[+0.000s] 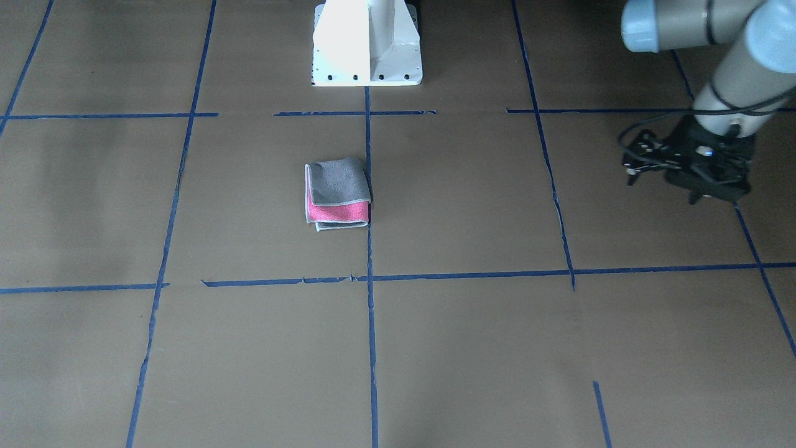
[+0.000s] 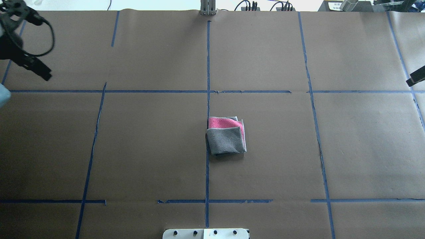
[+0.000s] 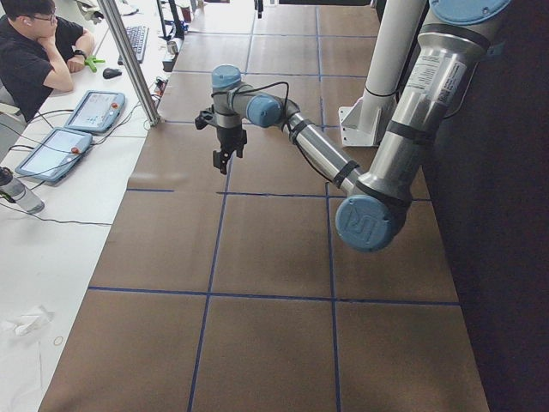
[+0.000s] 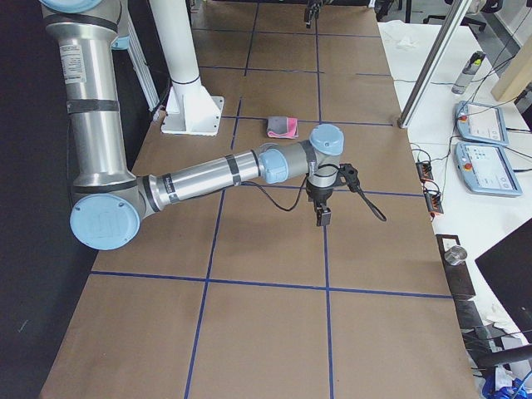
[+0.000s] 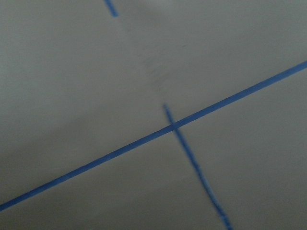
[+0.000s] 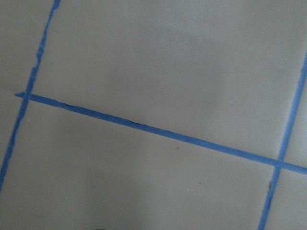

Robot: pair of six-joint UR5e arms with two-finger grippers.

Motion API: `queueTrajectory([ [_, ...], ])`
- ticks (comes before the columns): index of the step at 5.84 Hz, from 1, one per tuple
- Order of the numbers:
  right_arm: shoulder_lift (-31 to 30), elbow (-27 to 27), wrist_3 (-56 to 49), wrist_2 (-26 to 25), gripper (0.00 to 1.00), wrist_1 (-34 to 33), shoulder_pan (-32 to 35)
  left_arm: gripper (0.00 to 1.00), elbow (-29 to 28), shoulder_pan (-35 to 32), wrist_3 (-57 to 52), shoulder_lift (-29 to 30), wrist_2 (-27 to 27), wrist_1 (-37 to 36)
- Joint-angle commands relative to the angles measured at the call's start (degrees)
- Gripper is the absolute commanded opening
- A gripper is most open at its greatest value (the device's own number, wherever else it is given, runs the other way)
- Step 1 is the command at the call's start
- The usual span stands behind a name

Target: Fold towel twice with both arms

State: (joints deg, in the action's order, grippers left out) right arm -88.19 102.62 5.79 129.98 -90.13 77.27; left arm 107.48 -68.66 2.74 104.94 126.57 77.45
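The towel (image 1: pixel 337 194) lies folded into a small square near the middle of the table, grey face on top, with a pink strip showing along its far side. It also shows in the overhead view (image 2: pixel 226 135) and the right view (image 4: pixel 282 126). My left gripper (image 2: pixel 44 74) hangs far off at the table's left end (image 3: pixel 221 161), fingers open and empty; its arm (image 1: pixel 727 81) enters at the front-facing view's upper right. My right gripper (image 2: pixel 415 79) hangs at the table's right end (image 4: pixel 320 218), cut by the frame edge, fingers open and empty. Both wrist views show only paper and tape.
Brown paper with blue tape lines (image 2: pixel 208 99) covers the table. The white pedestal base (image 1: pixel 367 50) stands at the robot's edge. An operator (image 3: pixel 34 51) sits beside tablets (image 3: pixel 51 154) past the far edge. A metal post (image 4: pixel 432 66) stands there too.
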Motion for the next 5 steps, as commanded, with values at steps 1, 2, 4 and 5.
queueTrajectory([
  [1, -8.28, -0.22, -1.92, 0.01, 1.0, 0.04, 5.24, 1.0, -7.17, -10.51, -12.37, -9.44, 7.97, 0.33],
  [2, -9.01, -0.49, -1.83, 0.1, 1.0, 0.04, 7.0, 1.0, -7.46, -10.88, -12.67, -13.58, 8.34, 0.33],
  [4, -10.59, -0.58, -1.92, 0.1, 1.0, 0.04, 7.1, 1.0, -7.82, -20.78, -16.33, -19.31, 8.25, 1.38],
  [5, -10.6, -0.58, -1.83, 0.36, 1.0, 0.04, 7.11, 1.0, -6.77, -21.25, -17.93, -21.59, 8.25, 1.21],
])
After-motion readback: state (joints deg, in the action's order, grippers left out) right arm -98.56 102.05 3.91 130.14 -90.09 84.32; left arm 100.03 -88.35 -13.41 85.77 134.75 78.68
